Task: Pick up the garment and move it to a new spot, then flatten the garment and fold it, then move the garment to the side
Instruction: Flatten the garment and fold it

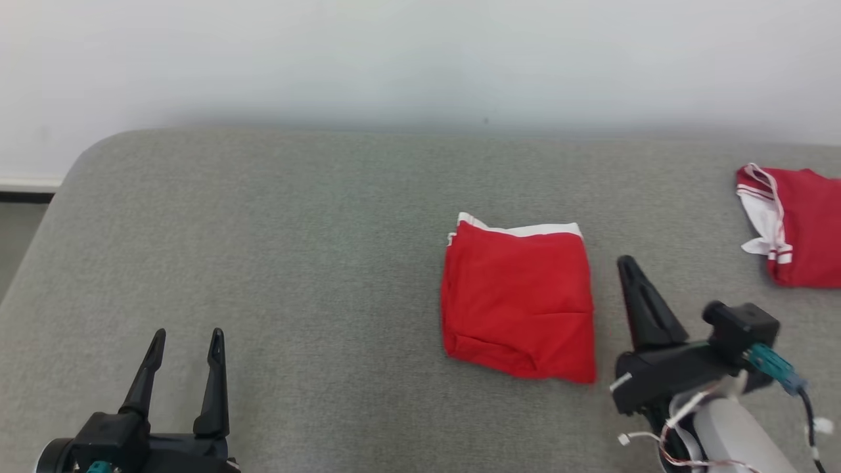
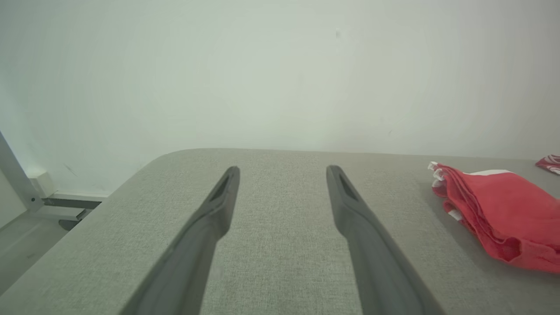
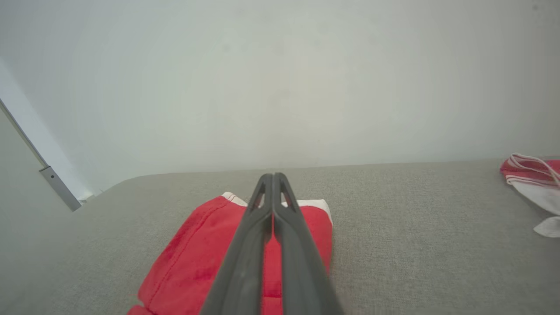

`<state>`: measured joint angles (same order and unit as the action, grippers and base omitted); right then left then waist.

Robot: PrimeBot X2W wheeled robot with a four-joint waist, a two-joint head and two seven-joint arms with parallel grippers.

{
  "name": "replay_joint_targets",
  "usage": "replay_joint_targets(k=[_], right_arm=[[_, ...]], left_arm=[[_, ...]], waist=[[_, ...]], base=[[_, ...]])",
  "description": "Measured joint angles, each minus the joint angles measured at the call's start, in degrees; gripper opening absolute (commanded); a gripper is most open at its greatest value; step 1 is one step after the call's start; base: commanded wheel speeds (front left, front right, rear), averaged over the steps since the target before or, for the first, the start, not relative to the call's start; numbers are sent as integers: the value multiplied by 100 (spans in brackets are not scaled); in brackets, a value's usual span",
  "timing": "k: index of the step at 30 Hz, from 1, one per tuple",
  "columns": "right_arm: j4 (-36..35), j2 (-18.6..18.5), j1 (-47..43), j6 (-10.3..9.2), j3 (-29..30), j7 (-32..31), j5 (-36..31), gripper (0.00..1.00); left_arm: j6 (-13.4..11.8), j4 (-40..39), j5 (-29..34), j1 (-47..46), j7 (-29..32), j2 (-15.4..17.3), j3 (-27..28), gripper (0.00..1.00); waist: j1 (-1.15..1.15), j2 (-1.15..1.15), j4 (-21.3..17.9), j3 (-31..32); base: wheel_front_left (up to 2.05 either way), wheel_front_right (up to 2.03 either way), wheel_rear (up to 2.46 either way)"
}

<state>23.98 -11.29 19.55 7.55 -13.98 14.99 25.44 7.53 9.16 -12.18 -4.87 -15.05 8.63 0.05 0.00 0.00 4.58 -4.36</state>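
Note:
A red garment with white trim lies folded into a compact square on the grey padded table, right of centre. The left wrist view shows it at the right edge; the right wrist view has it under the fingers. My right gripper is shut with nothing in it, just right of the garment's edge, its fingers pressed together and pointing over the cloth. At the lower left, far from the garment, my left gripper stands open and empty, and its fingers are spread over bare table.
A second red and white garment lies crumpled at the table's far right edge, seen also as cloth in the right wrist view. A pale wall runs behind the table. The table's rounded left corner drops to the floor.

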Motion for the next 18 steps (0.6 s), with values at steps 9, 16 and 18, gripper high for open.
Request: replay_joint_targets(k=[9, 16, 18], right_arm=[[-747, 162, -1012, 0, 787, -1, -405, 0], [-1167, 359, -1652, 0, 1135, -1, -808, 100], [-1226, 380, -1758, 0, 1172, -1, -883, 100]], left_arm=[[0, 10, 21, 66, 0, 19, 41, 100], [0, 59, 109, 141, 0, 18, 15, 100], [0, 81, 124, 171, 0, 26, 18, 100]], waist=[[0, 0, -393, 142], [0, 0, -507, 294], [0, 0, -523, 336]], base=[[0, 0, 0], [0, 0, 0], [0, 0, 0]])
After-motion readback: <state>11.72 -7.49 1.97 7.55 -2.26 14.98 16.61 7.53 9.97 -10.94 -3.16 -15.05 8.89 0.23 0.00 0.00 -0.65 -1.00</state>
